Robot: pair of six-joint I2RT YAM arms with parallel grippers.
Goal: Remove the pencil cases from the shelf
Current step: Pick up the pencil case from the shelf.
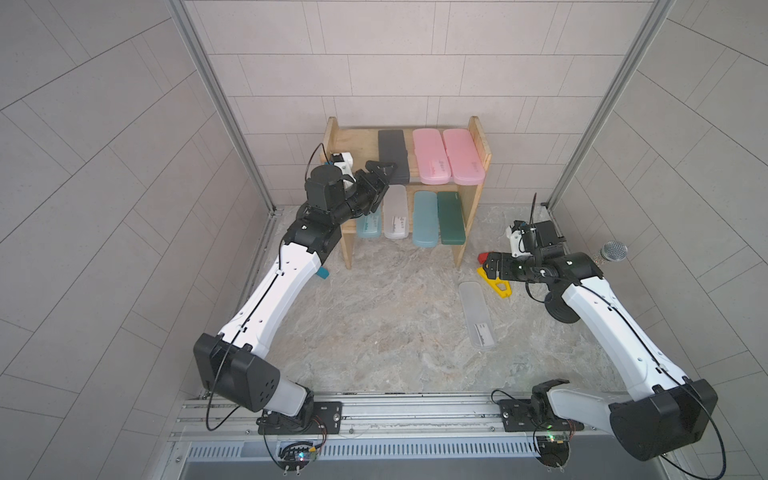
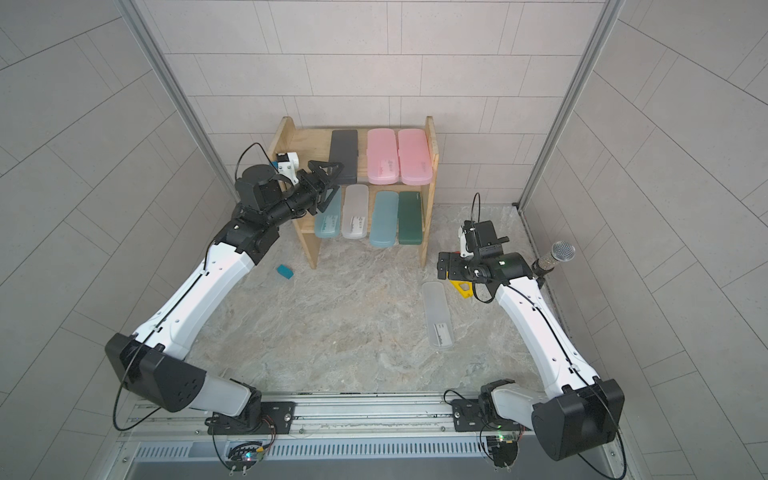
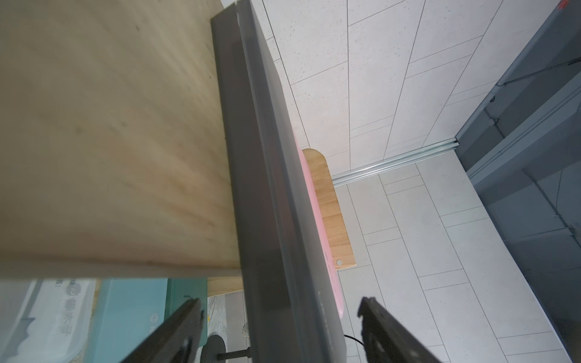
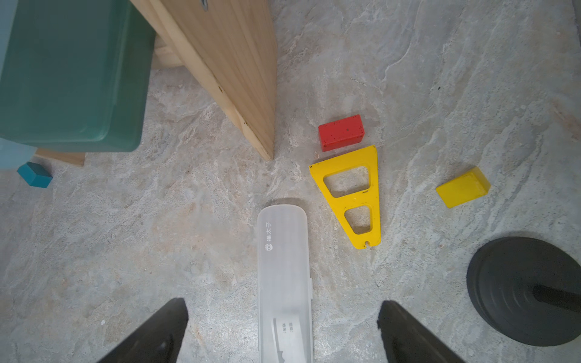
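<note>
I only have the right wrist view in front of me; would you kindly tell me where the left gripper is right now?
Observer: The left gripper is at the front end of the black pencil case on the top tier of the shelf. Its open jaws straddle that end, and the left wrist view shows gaps on both sides.
Operator: Thank you. What else lies on that tier?
Observer: A pink pencil case and a second pink pencil case lie side by side. They sit between the black one and the shelf's side board on the robot's right.
</note>
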